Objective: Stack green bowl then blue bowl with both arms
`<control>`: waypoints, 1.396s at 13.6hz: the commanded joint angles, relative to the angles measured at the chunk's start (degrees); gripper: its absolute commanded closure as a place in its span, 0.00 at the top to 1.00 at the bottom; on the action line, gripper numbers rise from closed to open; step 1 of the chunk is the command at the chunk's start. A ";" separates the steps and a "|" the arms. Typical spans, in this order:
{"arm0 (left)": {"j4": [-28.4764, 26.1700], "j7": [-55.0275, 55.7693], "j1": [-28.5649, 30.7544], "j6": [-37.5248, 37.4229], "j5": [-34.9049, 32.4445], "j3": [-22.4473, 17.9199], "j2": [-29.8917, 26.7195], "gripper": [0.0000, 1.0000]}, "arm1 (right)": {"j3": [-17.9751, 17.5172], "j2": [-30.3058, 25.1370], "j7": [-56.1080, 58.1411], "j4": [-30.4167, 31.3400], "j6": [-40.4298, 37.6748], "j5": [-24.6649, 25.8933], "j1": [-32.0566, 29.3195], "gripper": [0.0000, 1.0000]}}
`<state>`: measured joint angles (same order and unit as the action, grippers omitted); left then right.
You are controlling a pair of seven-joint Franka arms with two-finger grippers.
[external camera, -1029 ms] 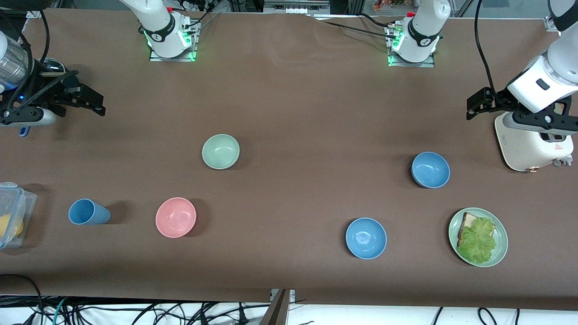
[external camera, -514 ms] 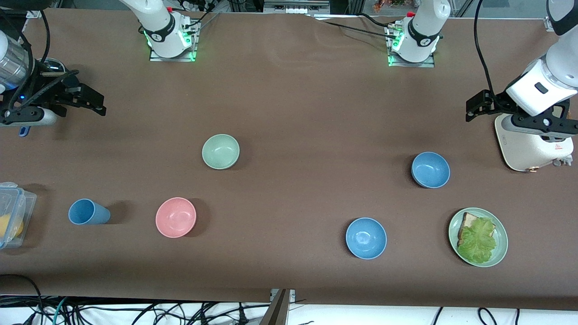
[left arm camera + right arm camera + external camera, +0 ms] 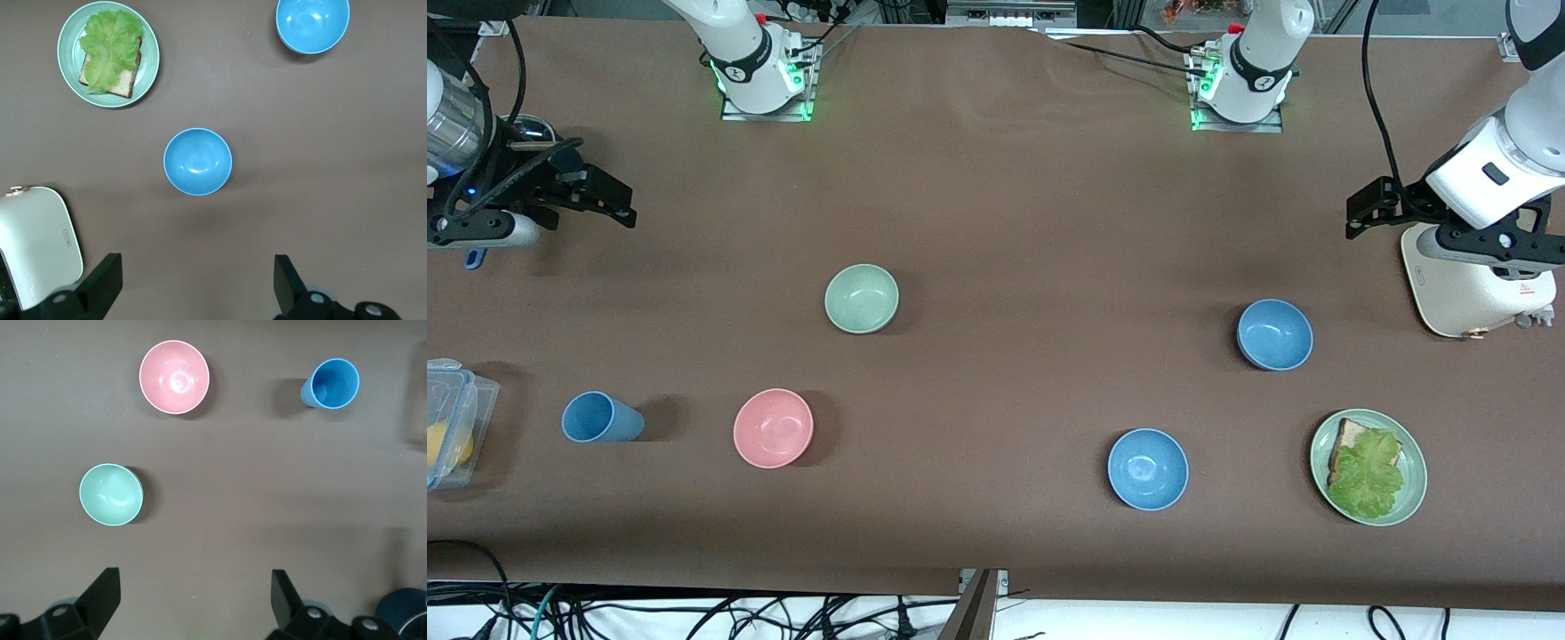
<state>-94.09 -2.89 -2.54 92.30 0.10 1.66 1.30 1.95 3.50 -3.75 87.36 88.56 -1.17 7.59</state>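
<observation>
While both sit untouched: one green bowl (image 3: 862, 299), two blue bowls (image 3: 1275, 334) (image 3: 1148, 468); left gripper (image 3: 195, 288), right gripper (image 3: 193, 605) spread.

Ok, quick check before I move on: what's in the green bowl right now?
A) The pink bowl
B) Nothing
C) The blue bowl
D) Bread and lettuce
B: the green bowl sits empty and alone on the table, the blue bowl is still apart toward the left arm's end, and both the left pincer and right pincer are open and hold nothing.
</observation>
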 commanded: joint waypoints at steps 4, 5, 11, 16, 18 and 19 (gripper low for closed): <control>1.80 0.34 0.17 -1.24 -1.50 0.54 0.73 1.00 | -0.28 -0.34 1.02 0.27 -0.23 -0.50 -0.12 1.00; 1.80 0.34 0.17 -1.24 -1.50 0.63 0.73 1.00 | -0.28 -0.34 0.94 0.27 -0.23 -0.50 -0.12 1.00; 1.72 0.26 0.17 -1.24 -1.50 0.45 0.73 1.00 | -0.11 -0.34 1.11 0.18 -0.31 -0.16 -0.29 1.00; 1.80 0.26 0.17 -1.24 -1.50 0.45 0.81 1.00 | 0.07 0.45 1.02 0.10 -1.37 -0.33 -0.47 1.00; 1.80 0.26 0.17 -1.24 -1.50 0.54 0.81 1.00 | -0.11 0.54 0.94 0.53 -3.81 -0.67 -0.38 1.00; 1.80 0.26 0.17 -1.24 -1.50 0.63 0.81 1.00 | -0.19 0.63 0.85 0.71 -4.00 -0.85 -0.29 1.00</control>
<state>-94.09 -2.89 -2.54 92.28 0.10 1.77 1.30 2.18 4.18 -3.51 87.75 85.91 -1.18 7.54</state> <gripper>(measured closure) 0.000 0.000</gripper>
